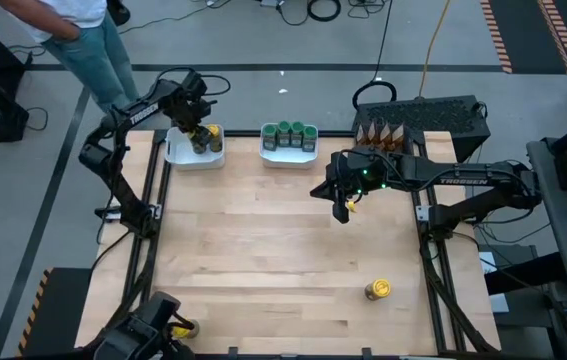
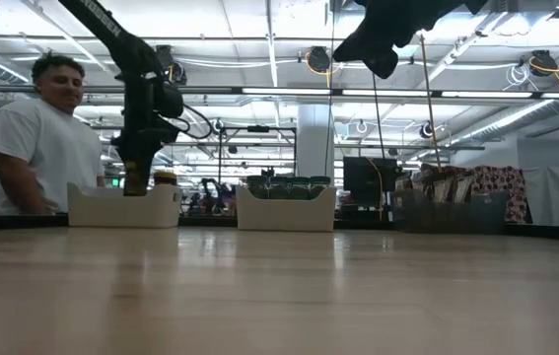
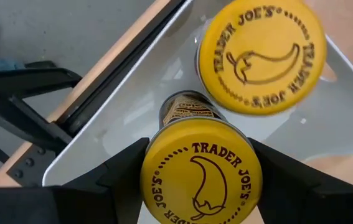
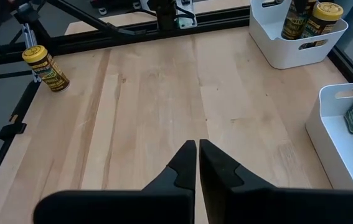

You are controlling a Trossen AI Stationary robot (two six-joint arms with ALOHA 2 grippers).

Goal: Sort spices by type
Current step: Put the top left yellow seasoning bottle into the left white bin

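While the far end of the table (image 1: 283,250) is busy, one yellow-lidded jar (image 1: 378,289) stands alone near the front right, well apart from everything else. Moving back to mid-table on the right, the right gripper (image 1: 342,212) hangs above bare wood, its two fingers pressed together with nothing between them, and it's clear of the boards in the low view. Farther back now, and here's the action: the left gripper (image 1: 199,139) is down in the far-left white tray (image 1: 180,156), fingers (image 3: 120,171) spread on either side of a yellow-lidded jar in the jaws (image 3: 201,177), lid facing the wrist camera, pads right at its sides. Just beside it in the same tray, a second yellow-lidded jar (image 3: 262,55) stands upright. To the right of that tray, the middle white tray (image 1: 289,153) holds the green-lidded jars (image 1: 290,134) in a tight cluster. Farther right, brown pointed packets (image 1: 381,131) line up in a dark bin (image 1: 433,118). Beyond the far-left corner a person (image 2: 34,138) in a white shirt stands.
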